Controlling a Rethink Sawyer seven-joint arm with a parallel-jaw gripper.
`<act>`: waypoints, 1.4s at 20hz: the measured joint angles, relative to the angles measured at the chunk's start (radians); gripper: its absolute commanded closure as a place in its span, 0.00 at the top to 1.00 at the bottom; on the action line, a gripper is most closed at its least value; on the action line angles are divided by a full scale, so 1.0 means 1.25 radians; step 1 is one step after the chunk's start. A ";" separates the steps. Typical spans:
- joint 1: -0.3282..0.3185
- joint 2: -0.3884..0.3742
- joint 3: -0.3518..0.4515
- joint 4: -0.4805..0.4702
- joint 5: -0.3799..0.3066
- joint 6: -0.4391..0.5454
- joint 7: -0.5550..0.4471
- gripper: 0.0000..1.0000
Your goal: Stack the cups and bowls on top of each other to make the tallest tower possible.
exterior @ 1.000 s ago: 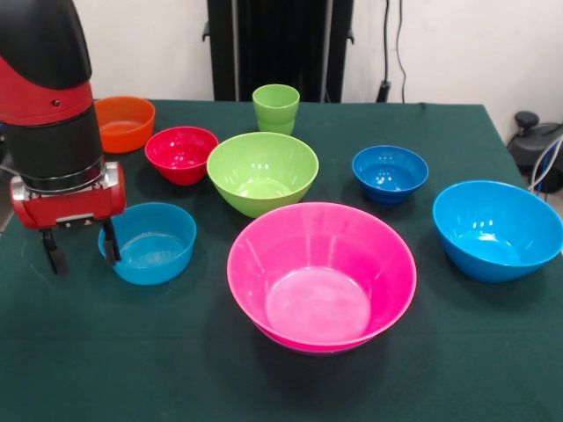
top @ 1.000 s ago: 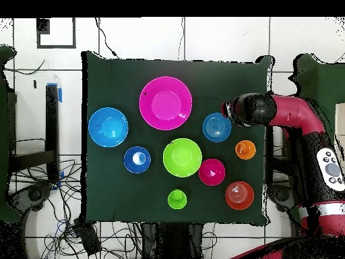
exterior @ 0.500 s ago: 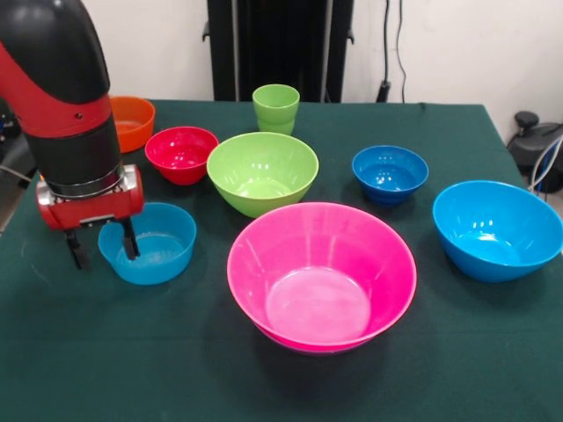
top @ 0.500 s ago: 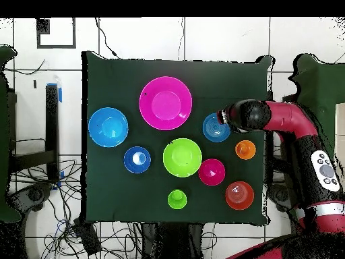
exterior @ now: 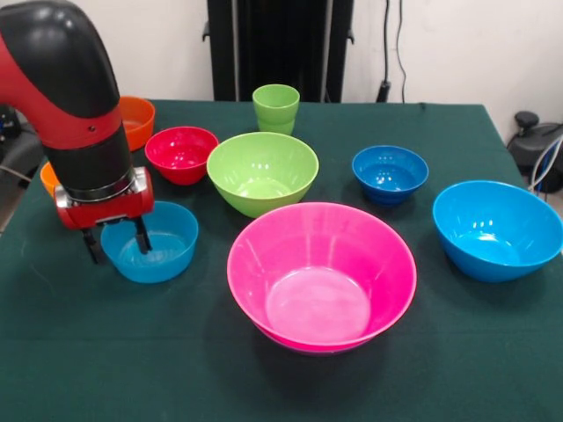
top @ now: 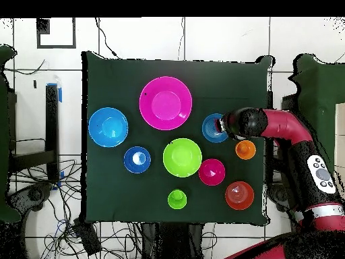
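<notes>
My hand (exterior: 116, 244) hangs with fingers apart, straddling the rim of the light-blue bowl (exterior: 151, 242), one finger inside and one outside. Nothing is stacked yet. Next I judge I should pinch that rim and lift.

The red and black arm (top: 286, 128) reaches in from the right across the edge of the dark green tabletop (top: 108, 74), and its pincer (top: 222, 125) sits over the right rim of the small light-blue bowl (top: 213, 127); whether its fingers stand apart cannot be told from above. Just below and right of the pincer is the orange cup (top: 245, 150). Further down lie the red bowl (top: 211, 171) and the orange bowl (top: 239, 195). Left and up from the pincer is the large pink bowl (top: 165, 102); left and down, the lime green bowl (top: 182, 157), with the light green cup (top: 177, 199) below it. Well to the left are the dark-blue bowl (top: 137, 159) and the sky-blue bowl (top: 108, 127).
</notes>
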 measured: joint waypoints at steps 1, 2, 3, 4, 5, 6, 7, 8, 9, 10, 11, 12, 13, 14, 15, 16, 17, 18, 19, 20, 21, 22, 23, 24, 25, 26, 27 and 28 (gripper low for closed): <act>-0.001 0.003 -0.002 0.000 0.000 0.000 0.000 1.00; -0.002 0.006 -0.004 0.000 0.000 0.000 0.000 1.00; -0.003 0.011 -0.006 0.000 -0.001 0.000 0.000 1.00; -0.004 0.015 -0.007 0.000 -0.001 0.000 0.000 1.00; -0.005 0.018 -0.008 0.000 -0.001 0.000 0.000 1.00; -0.007 0.023 -0.008 0.000 -0.002 0.000 0.000 1.00; -0.009 0.029 -0.007 0.000 -0.001 0.000 0.000 1.00; -0.010 0.029 -0.007 -0.002 0.000 0.000 0.000 1.00; -0.011 0.029 -0.007 -0.003 0.000 0.000 0.000 1.00; -0.011 0.029 -0.007 -0.005 -0.001 0.000 0.000 0.00; -0.012 0.029 -0.007 -0.005 -0.001 0.000 0.000 0.00; -0.012 0.029 -0.006 -0.006 -0.001 0.000 0.000 0.00; -0.014 0.029 -0.006 -0.007 -0.001 -0.001 0.000 0.00; -0.017 0.029 -0.005 -0.008 0.000 -0.003 0.000 0.00; -0.017 0.029 -0.005 -0.008 0.000 -0.003 0.000 0.00; -0.023 0.030 -0.005 -0.008 0.001 -0.005 0.000 0.00; -0.024 0.030 -0.005 -0.008 0.002 -0.005 0.000 0.00; -0.025 0.030 -0.005 -0.007 0.003 -0.005 0.000 0.00; -0.026 0.029 -0.005 -0.005 0.003 -0.005 0.000 0.00; -0.026 0.028 -0.005 -0.003 0.003 -0.007 0.000 0.00; -0.027 0.025 -0.005 0.000 0.003 -0.010 0.000 0.00; -0.027 0.022 -0.005 0.004 0.003 -0.013 0.000 0.00; -0.028 0.018 -0.005 0.011 0.002 -0.018 0.000 0.00; -0.029 0.014 -0.005 0.015 0.002 -0.021 0.000 0.00; -0.030 0.003 -0.006 0.029 0.002 -0.029 0.000 0.00; -0.031 -0.001 -0.006 0.034 0.002 -0.031 0.000 0.00; -0.031 -0.008 -0.006 0.042 0.002 -0.035 0.000 0.00; -0.033 -0.028 -0.006 0.066 0.002 -0.044 0.000 0.00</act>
